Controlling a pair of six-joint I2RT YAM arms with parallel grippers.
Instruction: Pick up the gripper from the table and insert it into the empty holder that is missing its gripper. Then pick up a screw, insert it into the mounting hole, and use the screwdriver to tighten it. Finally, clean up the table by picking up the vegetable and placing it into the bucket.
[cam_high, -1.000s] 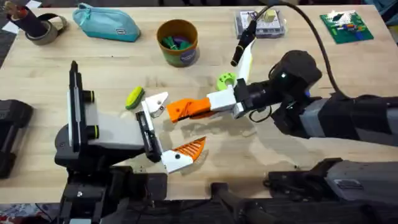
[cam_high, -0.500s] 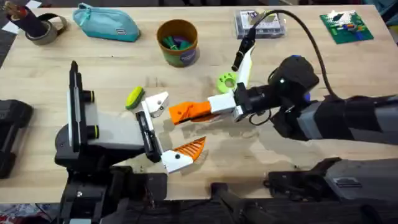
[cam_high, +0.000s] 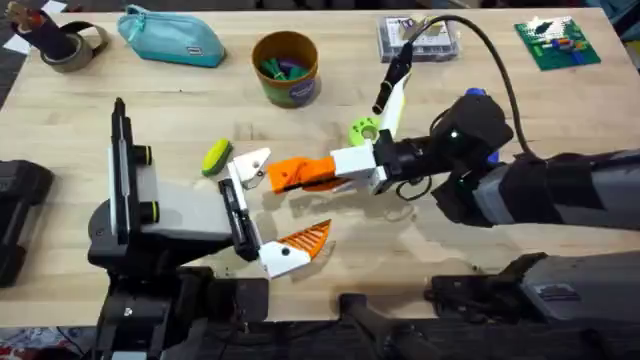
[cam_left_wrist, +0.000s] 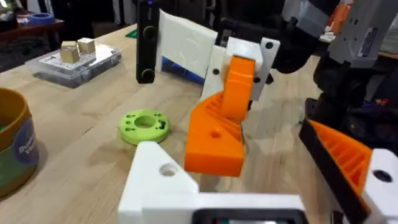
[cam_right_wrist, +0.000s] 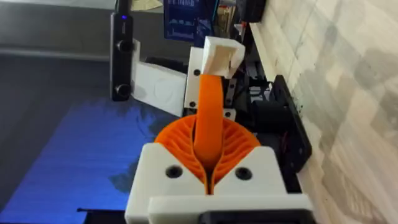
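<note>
Claw (cam_high: 300, 175) of the right arm sits mid-frame in the overhead view, its fingers clamped on the orange gripper (cam_high: 288, 174), whose tip reaches the empty white holder (cam_high: 252, 163) on the left arm; whether it is seated is hard to tell. The bucket (cam_high: 286, 67) stands at upper centre of the desk (cam_high: 560, 120), a yellow-green vegetable (cam_high: 215, 156) just left of the holder.
</note>
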